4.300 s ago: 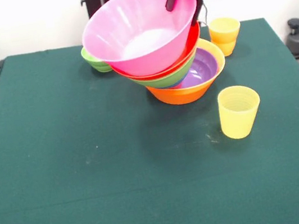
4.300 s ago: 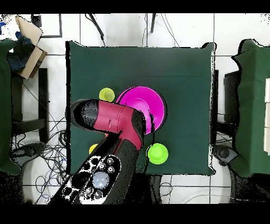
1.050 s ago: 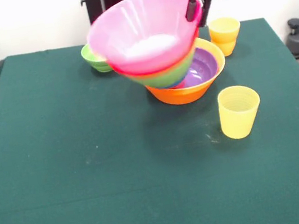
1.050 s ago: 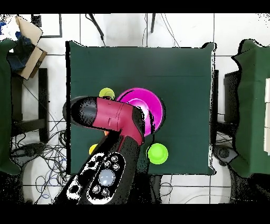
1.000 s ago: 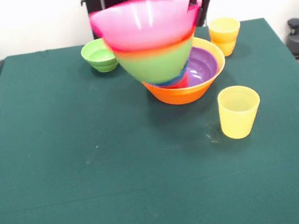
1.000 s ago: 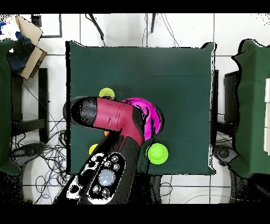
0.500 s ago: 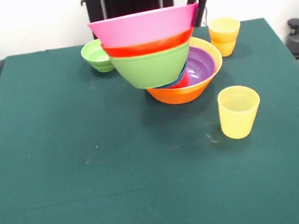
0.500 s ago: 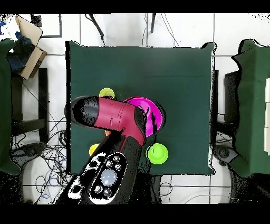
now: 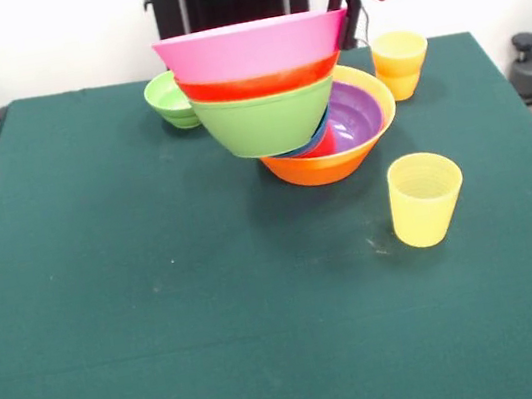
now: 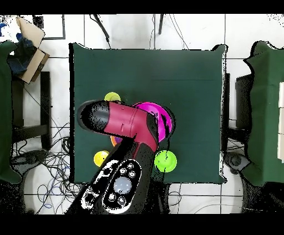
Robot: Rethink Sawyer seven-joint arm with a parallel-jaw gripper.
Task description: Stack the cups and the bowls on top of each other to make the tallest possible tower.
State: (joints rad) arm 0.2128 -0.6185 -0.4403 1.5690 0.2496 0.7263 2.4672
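Gripping the right rim of the large pink bowl (image 9: 252,48), the gripper (image 9: 349,19) stood at the upper right of the front view, its fingers closed on that edge. Nested under the pink bowl were a red-orange bowl (image 9: 258,83) and a medium green bowl (image 9: 269,120), level and leaning out left of the large orange bowl (image 9: 326,165). The held stack's centre lay left of the gripper, so the base sat off-centre beneath it. Two yellow cups (image 9: 425,199) stood apart.

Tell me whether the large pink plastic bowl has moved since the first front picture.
Yes. The large pink plastic bowl has swung from tilted toward the camera to level, its rim now uncovering the small green bowl behind it.
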